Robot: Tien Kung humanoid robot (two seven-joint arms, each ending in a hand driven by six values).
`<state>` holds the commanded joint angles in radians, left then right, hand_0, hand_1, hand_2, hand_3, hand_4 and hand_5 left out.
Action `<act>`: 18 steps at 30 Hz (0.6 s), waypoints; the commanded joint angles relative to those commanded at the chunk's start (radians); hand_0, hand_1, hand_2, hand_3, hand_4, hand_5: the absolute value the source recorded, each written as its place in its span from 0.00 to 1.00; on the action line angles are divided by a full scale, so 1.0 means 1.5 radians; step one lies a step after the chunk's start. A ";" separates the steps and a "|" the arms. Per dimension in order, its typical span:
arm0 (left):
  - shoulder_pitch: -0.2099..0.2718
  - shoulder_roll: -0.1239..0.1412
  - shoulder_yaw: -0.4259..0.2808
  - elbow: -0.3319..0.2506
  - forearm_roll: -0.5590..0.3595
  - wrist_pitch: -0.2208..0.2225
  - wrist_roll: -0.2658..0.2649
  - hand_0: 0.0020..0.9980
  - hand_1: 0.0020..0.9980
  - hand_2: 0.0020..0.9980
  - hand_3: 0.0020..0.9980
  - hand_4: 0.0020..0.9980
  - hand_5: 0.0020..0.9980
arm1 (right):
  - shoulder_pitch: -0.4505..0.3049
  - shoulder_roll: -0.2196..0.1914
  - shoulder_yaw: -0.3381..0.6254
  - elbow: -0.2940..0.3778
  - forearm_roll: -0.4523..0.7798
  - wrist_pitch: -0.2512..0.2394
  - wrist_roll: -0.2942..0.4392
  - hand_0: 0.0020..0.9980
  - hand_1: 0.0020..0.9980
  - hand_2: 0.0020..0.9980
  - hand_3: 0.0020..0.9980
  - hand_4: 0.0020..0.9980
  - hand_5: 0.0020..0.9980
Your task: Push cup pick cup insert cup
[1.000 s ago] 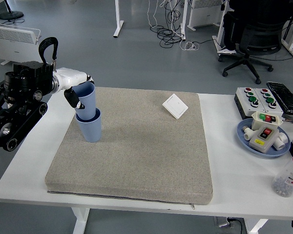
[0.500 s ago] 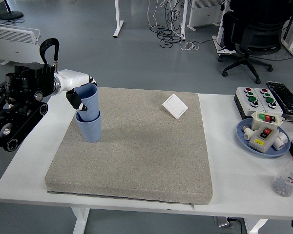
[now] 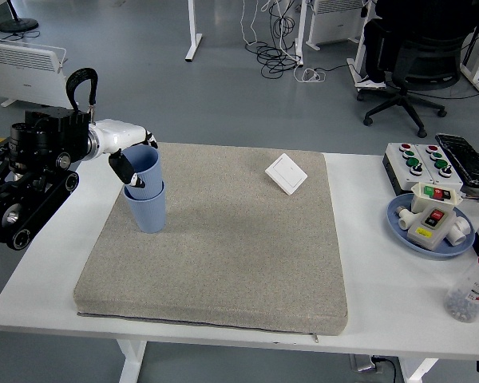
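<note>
Fingers of my left hand point(image 3: 126, 163) clasp the upper blue plastic cup point(image 3: 144, 166), seated partway, slightly tilted, in the lower blue plastic cup point(image 3: 148, 209) on the grey fabric mat point(image 3: 223, 239). Its long axis points almost straight down into that cup, so seating goes downward.

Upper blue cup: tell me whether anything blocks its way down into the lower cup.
Nothing visible does. The left hand grips the upper blue cup, which already sits partly inside the lower blue cup on the grey mat. The white switch plate lies well off to the right.
</note>
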<state>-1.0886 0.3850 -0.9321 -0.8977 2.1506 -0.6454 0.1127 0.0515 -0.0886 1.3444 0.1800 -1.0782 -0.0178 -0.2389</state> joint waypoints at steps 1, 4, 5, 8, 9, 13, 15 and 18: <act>0.001 0.000 0.000 0.001 -0.002 0.000 0.000 0.75 0.82 0.90 0.81 0.98 0.40 | 0.000 0.000 0.000 0.000 0.000 0.000 0.000 0.69 0.60 0.60 0.55 0.11 0.43; 0.002 0.000 -0.002 0.002 -0.010 0.000 0.005 0.92 0.96 1.00 0.97 1.00 0.48 | 0.000 0.000 0.000 0.000 0.000 0.000 0.000 0.69 0.60 0.60 0.55 0.11 0.43; 0.003 0.000 -0.003 0.002 -0.012 0.000 0.005 0.92 0.96 1.00 0.97 1.00 0.48 | 0.001 0.000 0.000 0.000 0.000 0.000 0.000 0.69 0.60 0.60 0.55 0.11 0.43; 0.005 0.000 -0.006 0.003 -0.015 0.000 0.003 0.92 0.96 1.00 0.97 1.00 0.48 | 0.001 0.000 0.000 0.000 0.000 0.000 0.000 0.69 0.60 0.60 0.55 0.11 0.43; 0.006 0.001 -0.009 0.003 -0.015 0.000 0.000 0.95 0.98 1.00 1.00 1.00 0.55 | 0.001 0.000 0.001 0.000 -0.001 0.000 0.000 0.69 0.60 0.60 0.55 0.11 0.43; 0.014 0.001 -0.028 0.012 -0.057 0.028 -0.011 0.95 0.98 1.00 1.00 1.00 0.55 | 0.001 0.000 0.001 0.000 -0.001 0.000 0.001 0.69 0.60 0.60 0.55 0.11 0.43; 0.022 0.000 -0.043 0.019 -0.094 0.075 -0.015 0.91 0.92 1.00 0.95 0.88 0.87 | 0.002 0.000 0.002 0.000 -0.002 0.000 0.001 0.69 0.60 0.60 0.54 0.11 0.43; 0.040 -0.003 -0.085 0.034 -0.177 0.159 -0.025 0.91 0.92 1.00 0.95 0.88 0.87 | 0.002 0.001 0.003 0.000 -0.003 0.000 0.001 0.69 0.60 0.60 0.54 0.11 0.43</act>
<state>-1.0293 0.3797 -1.0595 -0.8472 1.8851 -0.4074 0.0751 0.0548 -0.0876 1.3484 0.1800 -1.0827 -0.0179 -0.2380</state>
